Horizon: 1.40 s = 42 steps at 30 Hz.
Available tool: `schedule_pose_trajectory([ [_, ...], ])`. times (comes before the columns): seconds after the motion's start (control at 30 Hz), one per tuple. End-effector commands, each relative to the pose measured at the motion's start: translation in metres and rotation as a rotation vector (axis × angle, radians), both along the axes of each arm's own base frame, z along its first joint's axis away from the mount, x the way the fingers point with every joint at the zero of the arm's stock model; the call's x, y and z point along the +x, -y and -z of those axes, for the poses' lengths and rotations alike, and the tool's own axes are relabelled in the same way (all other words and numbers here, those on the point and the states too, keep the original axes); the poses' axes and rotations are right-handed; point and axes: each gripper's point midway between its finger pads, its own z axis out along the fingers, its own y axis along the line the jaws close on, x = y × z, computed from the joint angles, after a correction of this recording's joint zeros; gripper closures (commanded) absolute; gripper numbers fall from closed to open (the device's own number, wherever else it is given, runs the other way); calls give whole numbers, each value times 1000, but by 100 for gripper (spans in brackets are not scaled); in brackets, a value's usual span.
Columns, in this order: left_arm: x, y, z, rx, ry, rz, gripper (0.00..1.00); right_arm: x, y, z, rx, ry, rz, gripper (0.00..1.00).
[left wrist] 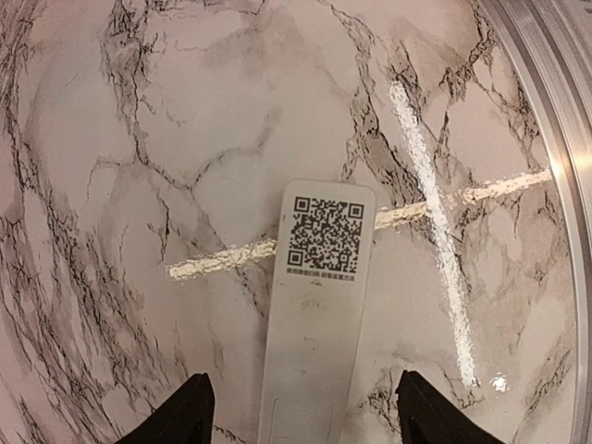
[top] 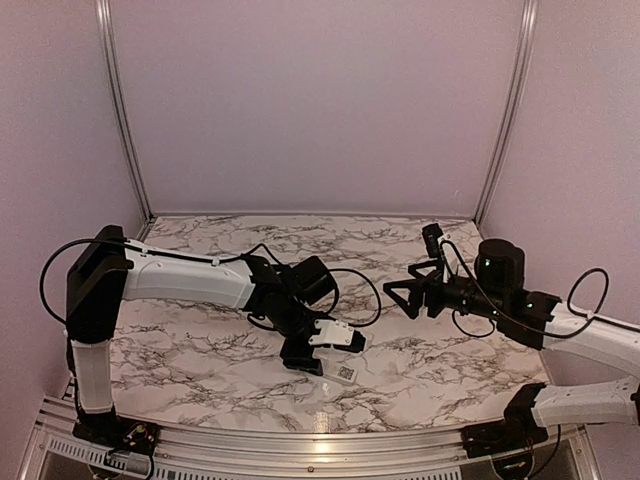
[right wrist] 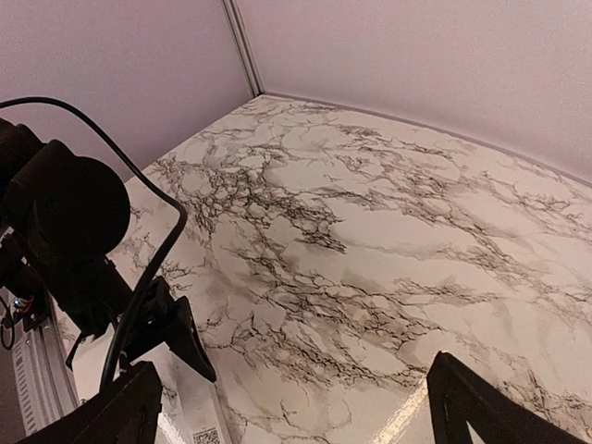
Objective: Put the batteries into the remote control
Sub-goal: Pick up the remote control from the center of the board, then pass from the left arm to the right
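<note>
Remote control [left wrist: 314, 342] lies untouched inside the spread left hand [left wrist: 305, 379]; lopsided squeeze could skid it. Meanwhile right hand [top: 398, 296] gapes too.

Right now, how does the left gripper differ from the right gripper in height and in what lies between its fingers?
The left gripper sits low over the table, the right gripper well above it. The left gripper straddles the remote control, with gaps on both sides; the right gripper has nothing between its fingers. Both are open.
</note>
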Motion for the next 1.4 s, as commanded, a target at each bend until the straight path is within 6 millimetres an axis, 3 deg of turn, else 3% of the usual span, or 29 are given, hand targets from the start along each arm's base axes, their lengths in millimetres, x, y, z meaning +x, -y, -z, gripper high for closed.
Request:
schedule_pose_trajectory([
  [0.0, -2, -4, 19, 89, 15, 36, 31, -2, 0, -9, 43, 8, -13, 2],
  [0.27, -2, -7, 34, 127, 15, 38, 39, -3, 1, -6, 41, 9, -14, 3],
  [0.53, -5, -5, 42, 133, -13, 40, 56, -4, 0, -7, 44, 10, -24, 5],
  [0.63, -2, 0, 34, 111, -14, 22, 64, -4, -1, -9, 42, 13, -28, 5],
  [0.77, 1, 13, -8, -38, -42, -9, 73, -4, -5, -16, 46, 32, -51, 6],
  [0.97, 9, 16, -110, -382, -101, -41, 79, -13, -23, -55, 116, 117, -182, 8],
  [1.13, 13, 4, -178, -630, -141, -39, 80, -41, -40, -96, 186, 235, -385, 11],
  [1.23, 9, -1, -209, -738, -158, -28, 80, -63, -49, -123, 245, 315, -501, 14],
  [1.37, -3, -4, -250, -919, -175, 13, 80, -87, -73, -138, 248, 381, -612, 18],
])
